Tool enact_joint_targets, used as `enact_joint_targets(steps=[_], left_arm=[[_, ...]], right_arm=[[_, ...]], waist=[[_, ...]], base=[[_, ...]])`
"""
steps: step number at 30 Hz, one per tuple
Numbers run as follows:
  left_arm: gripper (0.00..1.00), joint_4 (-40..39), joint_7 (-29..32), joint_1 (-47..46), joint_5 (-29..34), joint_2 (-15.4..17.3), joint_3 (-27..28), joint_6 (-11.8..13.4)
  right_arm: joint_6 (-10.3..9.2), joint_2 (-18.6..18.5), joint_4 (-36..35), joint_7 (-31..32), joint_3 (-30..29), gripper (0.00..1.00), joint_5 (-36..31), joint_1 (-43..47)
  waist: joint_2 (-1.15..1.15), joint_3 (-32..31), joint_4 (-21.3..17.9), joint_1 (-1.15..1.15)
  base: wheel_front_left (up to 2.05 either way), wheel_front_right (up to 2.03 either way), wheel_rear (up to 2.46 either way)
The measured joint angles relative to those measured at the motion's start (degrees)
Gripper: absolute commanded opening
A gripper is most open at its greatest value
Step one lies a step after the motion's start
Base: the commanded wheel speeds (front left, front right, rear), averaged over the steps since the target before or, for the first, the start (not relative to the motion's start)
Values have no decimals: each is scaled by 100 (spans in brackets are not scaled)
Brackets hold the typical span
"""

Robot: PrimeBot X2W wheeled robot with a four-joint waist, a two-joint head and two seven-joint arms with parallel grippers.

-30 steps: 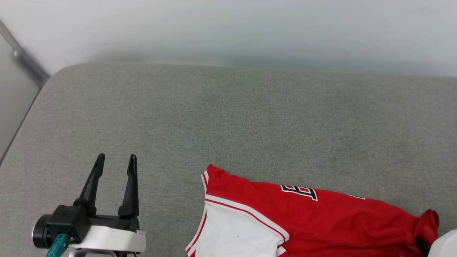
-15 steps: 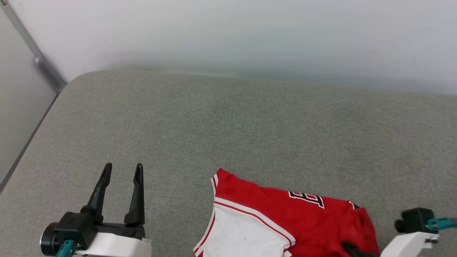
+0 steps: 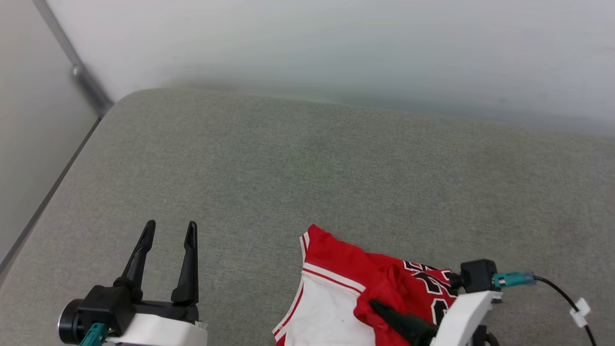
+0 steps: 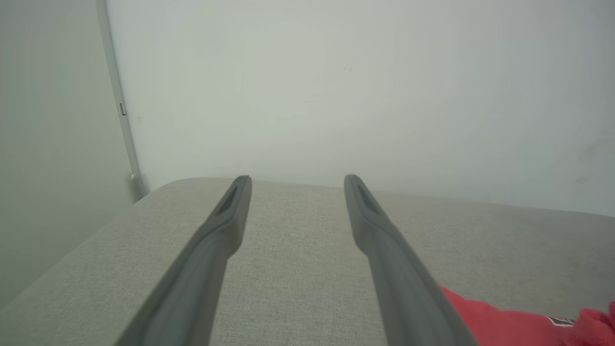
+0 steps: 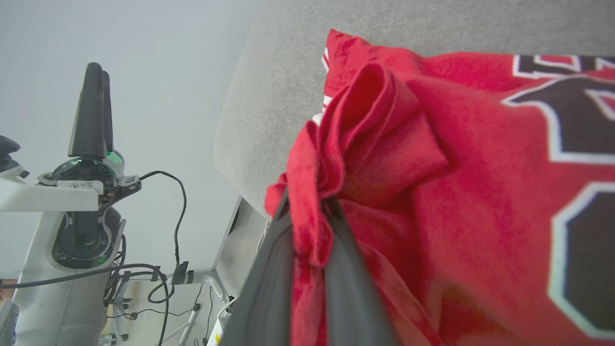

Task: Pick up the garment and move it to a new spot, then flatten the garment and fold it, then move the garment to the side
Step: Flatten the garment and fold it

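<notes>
Right wrist view, nearest: right hand clamped tight on a bunched red fold of the garment, a red jersey with a white panel, crumpled at the near edge of the grey upholstered surface. Left hand spread wide, empty, well apart from the cloth. Assessment: grasp secured, folding apparently under way; setting aside outstanding. White wall beyond.

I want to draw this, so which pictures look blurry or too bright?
Left wrist view: the left gripper is blurry up close. Right wrist view: the red jersey is so near it looks a bit fuzzy. Head view: sharp, soft even light, no glare.
</notes>
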Motion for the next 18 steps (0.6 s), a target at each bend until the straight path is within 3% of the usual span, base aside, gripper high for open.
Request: enact_joint_targets(steps=[16, 17, 18], left_arm=[[100, -62, 0, -38, 0, -34, -34, 0], [100, -64, 0, -38, 0, -34, -40, 0], [100, -64, 0, -38, -1, -33, -36, 0]], right_arm=[[0, 4, 2651, -1652, 1293, 0, 1183, -1904], [0, 5, 2800, -1729, 1388, 15, 1207, -1984], [0, 2, 2916, -1800, 1491, 82, 1213, -2050]], waist=[[0, 95, 398, 0], [0, 104, 412, 0], [0, 110, 423, 0]], base=[[0, 0, 0], [0, 0, 0], [0, 0, 0]])
